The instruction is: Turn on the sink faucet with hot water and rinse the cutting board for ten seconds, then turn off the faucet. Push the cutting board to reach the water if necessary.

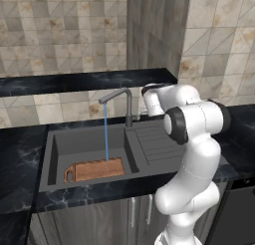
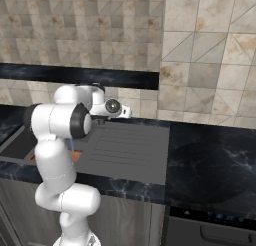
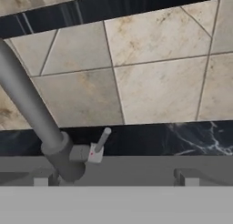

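You have the flat reddish-brown wooden cutting board [image 1: 94, 169] lying in the lower left of the left base view, on the floor of the dark grey matte sink [image 1: 52, 154], its handle hole toward the frame's left. The thin light-blue water [image 1: 106, 132] drops straight from the spout and lands near the board's far edge. The tall slim grey metal sink faucet [image 1: 127, 107] stands at the basin's back rim, centre frame.

In the hand view the faucet post [image 3: 32, 109] runs diagonally down the left side, with its small side lever [image 3: 101, 143] sticking out just below centre. Your two-finger gripper [image 3: 113, 178] sits at the bottom, close to that lever; its two tips stand well apart and grip nothing. Whether a tip touches the lever, you cannot tell.

Around the sink lies black marbled counter [image 2: 210, 165], with beige tiled wall [image 2: 210, 65] behind it.
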